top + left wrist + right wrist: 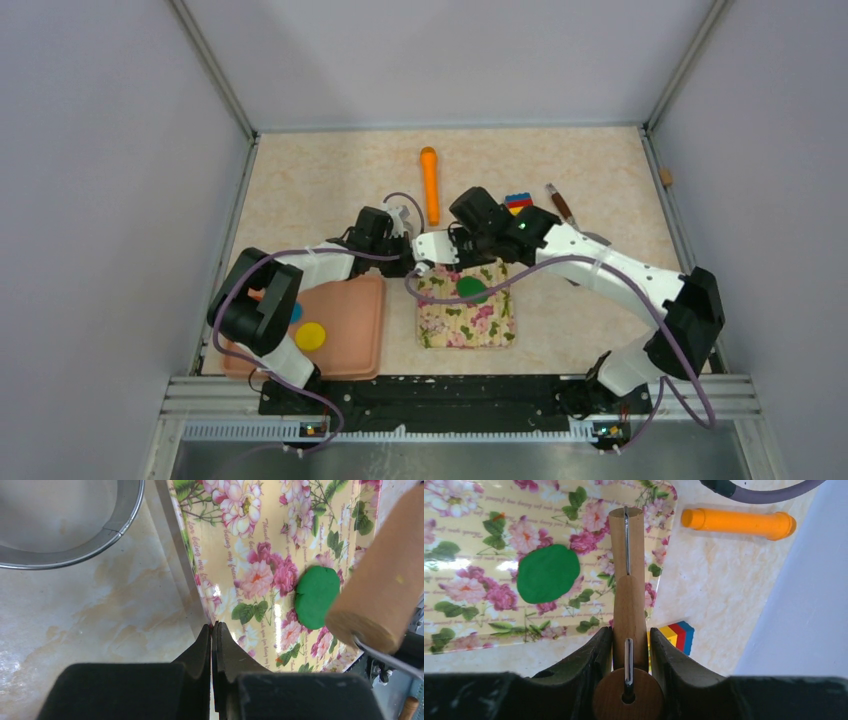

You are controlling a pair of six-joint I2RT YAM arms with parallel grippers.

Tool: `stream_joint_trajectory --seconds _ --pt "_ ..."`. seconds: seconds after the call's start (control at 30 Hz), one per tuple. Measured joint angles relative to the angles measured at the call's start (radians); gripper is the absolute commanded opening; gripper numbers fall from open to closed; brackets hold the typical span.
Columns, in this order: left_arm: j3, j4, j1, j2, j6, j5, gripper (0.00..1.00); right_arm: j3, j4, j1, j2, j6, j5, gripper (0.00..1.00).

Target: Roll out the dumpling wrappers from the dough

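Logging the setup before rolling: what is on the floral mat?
One piece of green dough shows on the mat. The right gripper holds a wooden roller over its edge; the strip under the roller is hidden.

I saw a pink tray (350, 330) left of the floral mat (470, 325), with an orange cylinder (430, 185) and coloured blocks (518, 203) beyond.

Dough (548, 573) on mat (469, 535), rolling pin (635, 605) beside
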Motion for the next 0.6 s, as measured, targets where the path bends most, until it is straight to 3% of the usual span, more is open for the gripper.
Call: stream_joint_trajectory --seconds 0.37,0.6 --pt "0.0 0.0 0.0 0.0 0.001 0.0 0.0 -0.123 -0.147 0.037 -0.068 0.017 -0.082 0.0" --pt "0.0 0.001 0.0 0.0 0.005 0.0 0.0 -0.147 -0.109 0.037 -0.067 0.014 -0.079 0.0"
